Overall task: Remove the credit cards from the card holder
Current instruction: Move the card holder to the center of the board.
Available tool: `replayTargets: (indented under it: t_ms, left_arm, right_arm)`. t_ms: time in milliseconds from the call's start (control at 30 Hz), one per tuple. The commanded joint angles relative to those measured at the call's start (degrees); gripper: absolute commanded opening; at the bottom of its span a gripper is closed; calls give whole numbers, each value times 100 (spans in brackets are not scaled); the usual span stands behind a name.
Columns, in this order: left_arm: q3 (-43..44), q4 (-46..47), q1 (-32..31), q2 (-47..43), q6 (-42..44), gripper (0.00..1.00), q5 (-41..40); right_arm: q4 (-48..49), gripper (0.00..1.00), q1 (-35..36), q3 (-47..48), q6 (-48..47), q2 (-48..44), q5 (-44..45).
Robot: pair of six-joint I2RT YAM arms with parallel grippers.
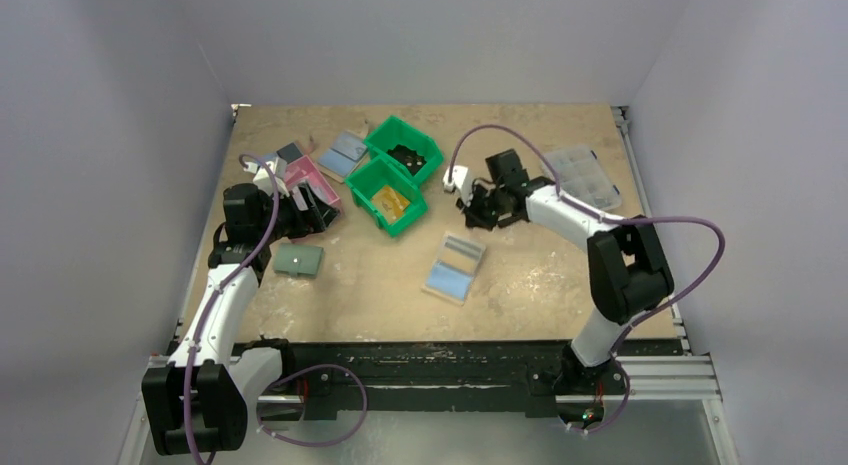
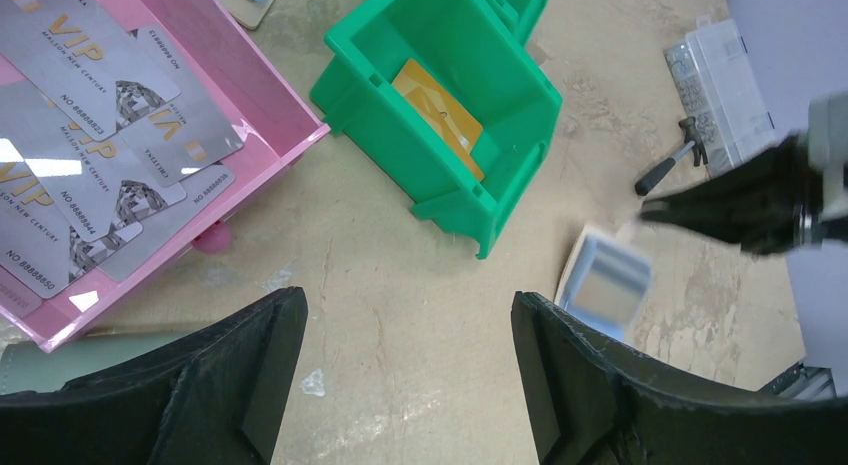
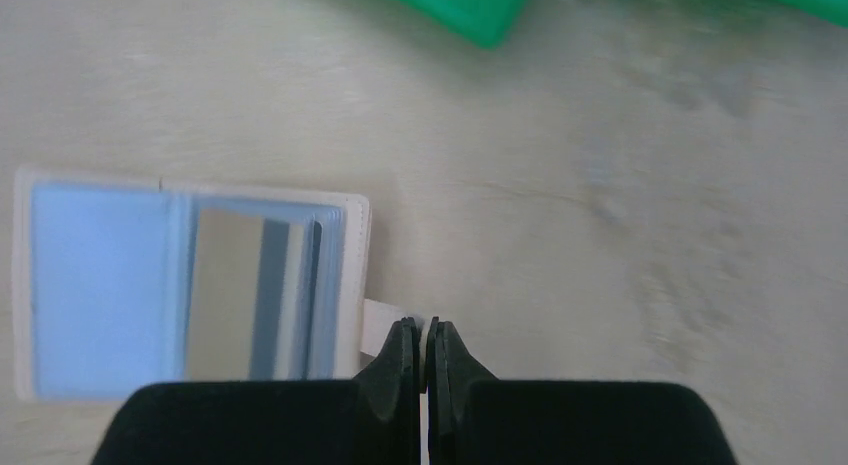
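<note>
Held open mid-table by the right claw, holder: beige rim, light-blue panel toward the bases, grey striped slot panel on the far side. Tucked in the slots, a grey card with a darker band. Poking from the slot-side edge, a small pale tab. Flat inside a green bin, one yellow-orange card. Overlapping in a pink tray, several silver VIP cards, face up.

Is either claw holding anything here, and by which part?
The right one, the card holder by its small pale tab. Left claw open and empty; right claw shut on the open card holder's tab.
</note>
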Motion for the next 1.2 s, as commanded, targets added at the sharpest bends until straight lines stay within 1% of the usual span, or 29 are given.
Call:
replayTargets:
  t_ms: [0, 133, 233, 333, 433, 467, 533, 567, 667, 767, 833, 900, 1000, 1100, 1167]
  left_arm:
    - [187, 60, -14, -106, 102, 80, -39]
    - [186, 39, -12, -100, 104, 80, -60]
    - [194, 9, -19, -118, 123, 80, -121]
    - [195, -9, -13, -122, 136, 80, -158]
    - [202, -17, -18, -97, 141, 80, -164]
    - [203, -20, -19, -96, 146, 80, -167]
    - [204, -26, -19, -96, 148, 80, -164]
    - [204, -20, -11, -96, 143, 80, -164]
    - [203, -19, -15, -120, 141, 80, -163]
    - [208, -11, -18, -146, 140, 80, -157]
    - [203, -10, -12, -165, 132, 80, -139]
    - [206, -2, -13, -191, 125, 80, -123]
    - [195, 14, -14, -246, 114, 80, -91]
    - [195, 33, -16, -292, 105, 80, -58]
    - [199, 42, -14, -314, 92, 80, -40]
  right_arm:
    - [351, 0, -770, 1115, -82, 585, 810]
    - [495, 0, -1039, 2399, 90, 1468, 1319]
    - [877, 0, -1109, 3239, 318, 2106, 2036]
    - [1564, 0, -1150, 3757, 384, 2590, 2909]
    - [1928, 1, -1243, 4277, 470, 2948, 3631]
    - [2017, 7, -1290, 4372, 554, 3015, 3796]
    - [2157, 29, -1416, 4410, 722, 2977, 3977]
    - [2164, 37, -1485, 4372, 802, 2902, 3961]
    - [2140, 54, -1699, 3974, 1024, 2433, 3573]
    - [1812, 65, -1929, 3376, 1080, 1769, 2833]
    - [1400, 70, -2086, 2969, 1025, 1299, 2254]
    - [816, 72, -2278, 2670, 934, 901, 1660]
    - [-56, 73, -2660, 2276, 704, 380, 846]
    - [-590, 74, -3110, 1819, 412, 19, 280]
    - [-832, 74, -3350, 1570, 283, -201, 76]
